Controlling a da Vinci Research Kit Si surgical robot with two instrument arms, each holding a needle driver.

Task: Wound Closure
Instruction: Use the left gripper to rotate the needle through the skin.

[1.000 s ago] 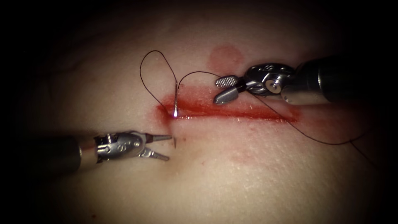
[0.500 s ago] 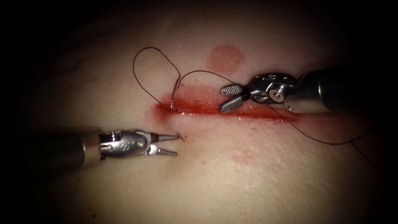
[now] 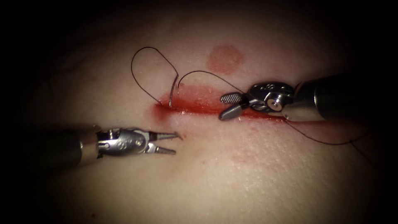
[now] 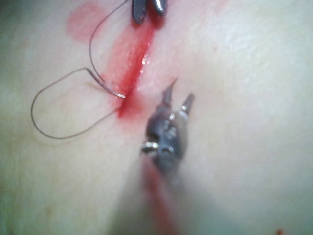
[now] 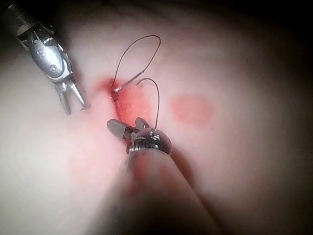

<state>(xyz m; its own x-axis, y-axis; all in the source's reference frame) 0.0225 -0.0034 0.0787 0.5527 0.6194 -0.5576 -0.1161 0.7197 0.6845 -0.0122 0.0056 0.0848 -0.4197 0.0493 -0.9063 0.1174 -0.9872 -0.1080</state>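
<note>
The tissue (image 3: 232,174) has a red cut (image 3: 207,108) running across it. The curved needle (image 3: 171,93) is in the tissue at the cut's left end, its tail standing up on the far edge, also seen in the left wrist view (image 4: 105,84) and the right wrist view (image 5: 124,86). Dark thread (image 3: 139,62) loops from the tail and trails off to the right. My left tool (image 3: 176,143) is open and holds nothing, its upper jaw beside a small dark point on the near side of the cut. My right tool (image 3: 224,108) hangs open over the cut and holds nothing.
A round pink mark (image 3: 224,58) lies beyond the cut. Red fluid (image 3: 195,95) stains the tissue around the cut's left half. A long strand of thread (image 3: 323,142) runs under the right tool's shaft toward the right edge.
The needle's tail has lost its bright glint. My left tool has crept right toward the cut and narrowed its jaws. My right tool has dropped lower, onto the cut line.
</note>
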